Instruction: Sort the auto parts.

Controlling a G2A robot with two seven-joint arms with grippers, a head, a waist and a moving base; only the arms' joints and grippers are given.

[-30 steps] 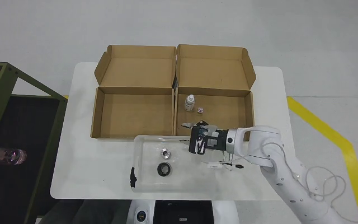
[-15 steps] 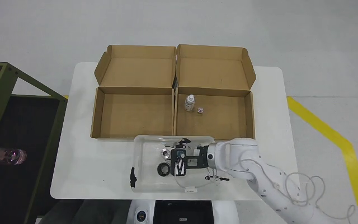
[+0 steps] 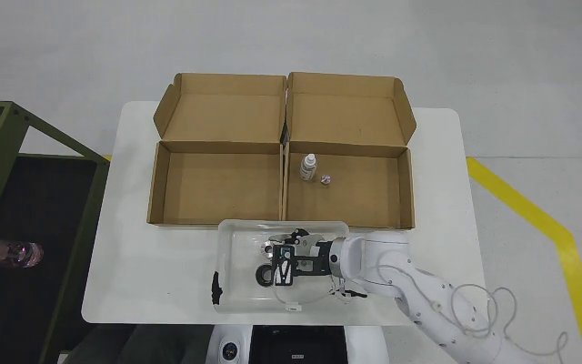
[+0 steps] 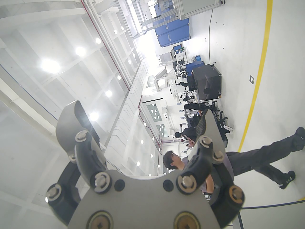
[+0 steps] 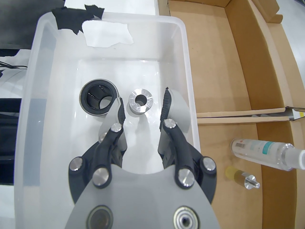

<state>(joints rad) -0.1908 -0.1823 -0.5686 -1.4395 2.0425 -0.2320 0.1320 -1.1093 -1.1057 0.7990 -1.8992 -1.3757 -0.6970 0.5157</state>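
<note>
A clear plastic bin at the table's front holds a silver collar and a black cylindrical bearing. My right gripper is coming down over the bin and open. Its fingers are above the silver collar, apart from it, and the bearing lies just outside one finger. My left gripper points out across the room, open, with nothing between its fingers.
Two open cardboard boxes stand behind the bin. The left box is bare; the right box holds a small spray bottle and a small metal part. Black tape marks the bin's end.
My right gripper has moved from the right box's front edge leftward over the bin and is now above the silver collar.
</note>
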